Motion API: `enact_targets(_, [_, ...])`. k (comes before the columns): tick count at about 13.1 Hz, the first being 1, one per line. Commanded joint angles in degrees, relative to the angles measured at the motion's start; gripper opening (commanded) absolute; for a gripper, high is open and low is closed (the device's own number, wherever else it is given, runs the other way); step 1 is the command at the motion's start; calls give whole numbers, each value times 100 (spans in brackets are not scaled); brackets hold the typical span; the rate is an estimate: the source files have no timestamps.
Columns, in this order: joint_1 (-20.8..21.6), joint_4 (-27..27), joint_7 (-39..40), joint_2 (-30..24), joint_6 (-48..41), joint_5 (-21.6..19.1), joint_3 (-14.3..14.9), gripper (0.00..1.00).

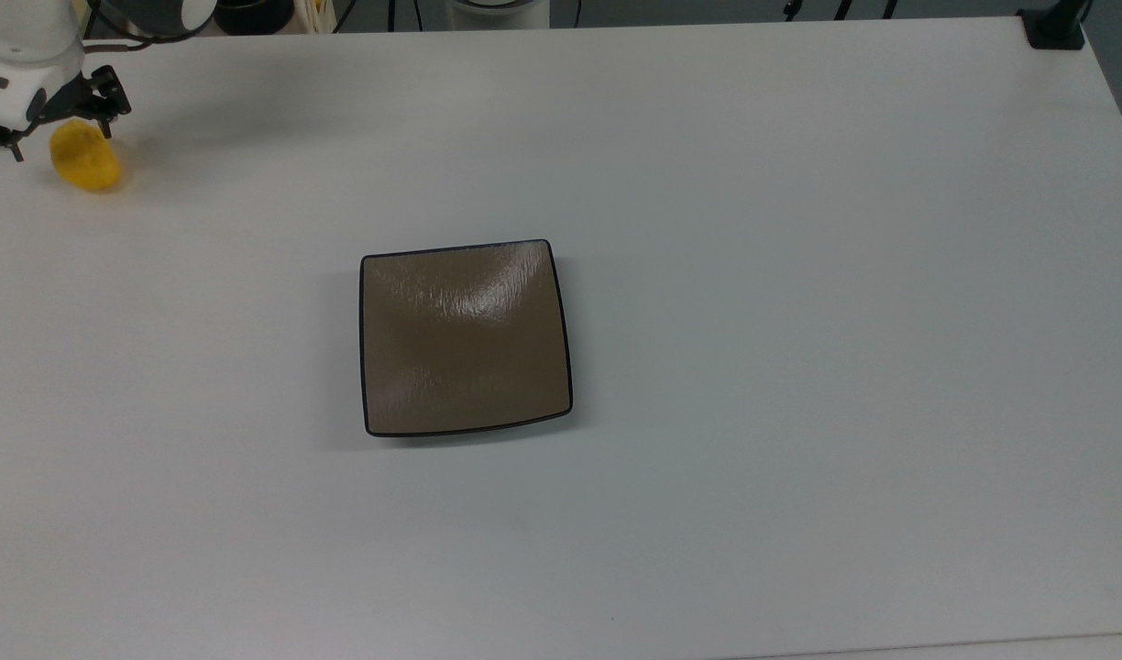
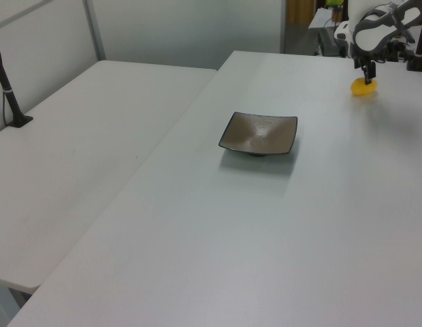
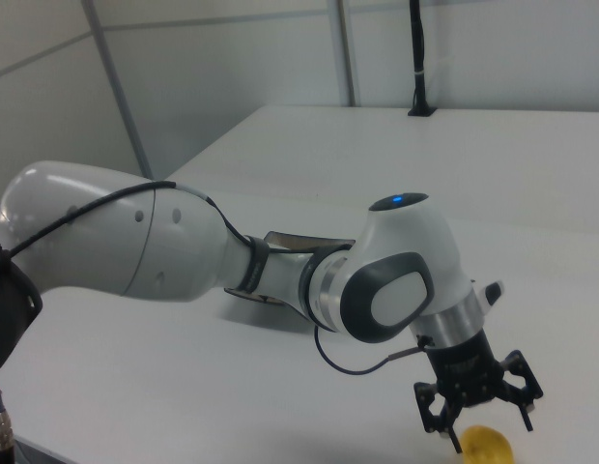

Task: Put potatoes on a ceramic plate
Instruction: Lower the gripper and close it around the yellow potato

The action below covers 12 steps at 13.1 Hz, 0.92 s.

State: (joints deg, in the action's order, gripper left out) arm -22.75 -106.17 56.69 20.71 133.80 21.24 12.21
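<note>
A bright yellow potato lies on the white table near the top view's far left corner. It also shows at the left view's upper right as the potato and at the bottom of the right view as the potato. My gripper hangs open right over it, a black finger on each side, nothing pinched. In the side views the gripper sits just above the lump. The square brown ceramic plate rests bare in the table's middle, far from the gripper; the left view shows the plate too.
A black clamp post stands at the top view's upper right corner. A second white table adjoins on the left view's left, with a black post. The white arm stretches across the right view.
</note>
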Motion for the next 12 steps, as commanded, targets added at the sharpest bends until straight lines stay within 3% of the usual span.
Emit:
enact_targets(1, [-36, 70, 106, 188, 129, 249, 10, 100])
enact_targets(3, [-71, 53, 114, 214, 129, 249, 10, 99])
enact_targets(6, [-63, 26, 97, 250, 111, 241, 10, 41])
enact_targets(7, [-62, 26, 79, 250, 85, 241, 10, 29])
enact_targets(12, [-54, 70, 9, 162, 32, 179, -8, 28])
